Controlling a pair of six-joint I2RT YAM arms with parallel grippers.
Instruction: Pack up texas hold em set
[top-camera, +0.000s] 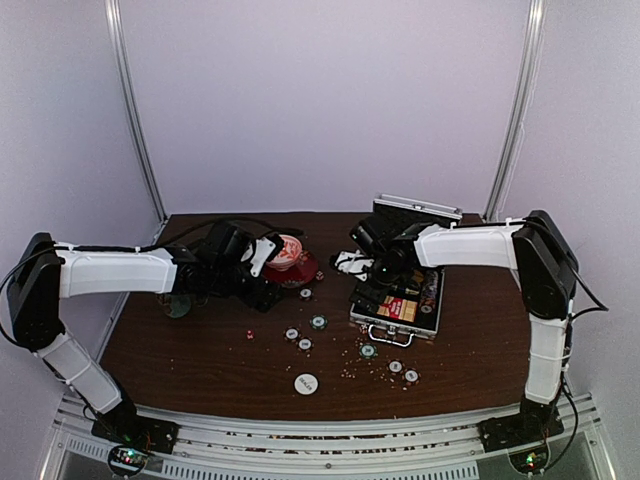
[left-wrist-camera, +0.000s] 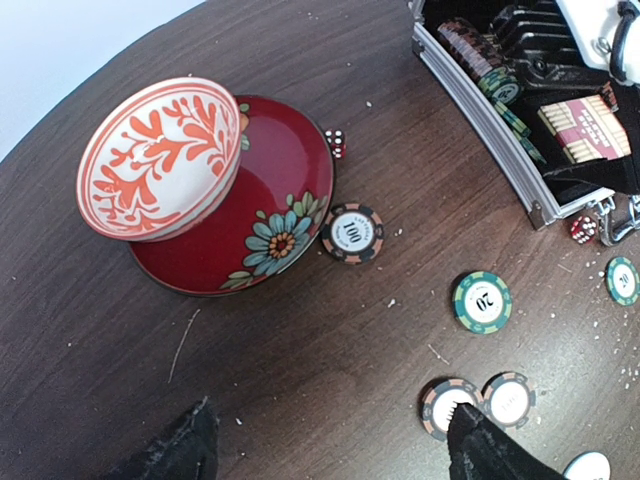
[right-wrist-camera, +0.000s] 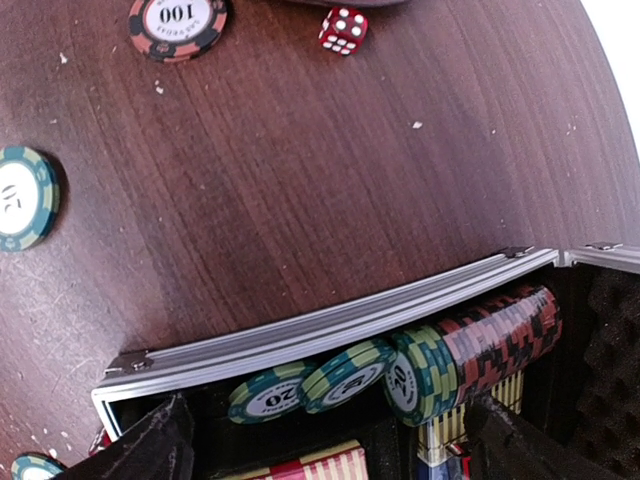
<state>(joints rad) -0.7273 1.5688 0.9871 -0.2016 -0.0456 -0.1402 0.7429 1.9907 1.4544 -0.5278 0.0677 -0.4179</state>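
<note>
Hovering above the open briefcase (right-wrist-camera: 330, 322) low in its view, the right gripper (right-wrist-camera: 330, 435) has jaws apart, empty; the left gripper (left-wrist-camera: 330, 445), likewise apart, has one finger overlapping a pair of loose chips (left-wrist-camera: 505, 398) at lower right.

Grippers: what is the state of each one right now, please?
Left gripper: open, holding nothing, over loose chips.
Right gripper: open, holding nothing, over the case.

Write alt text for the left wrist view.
A red-and-white bowl rests on a red floral saucer on a dark wooden table. Loose poker chips lie to its right, and an open silver case of chips fills the top right corner.
</note>
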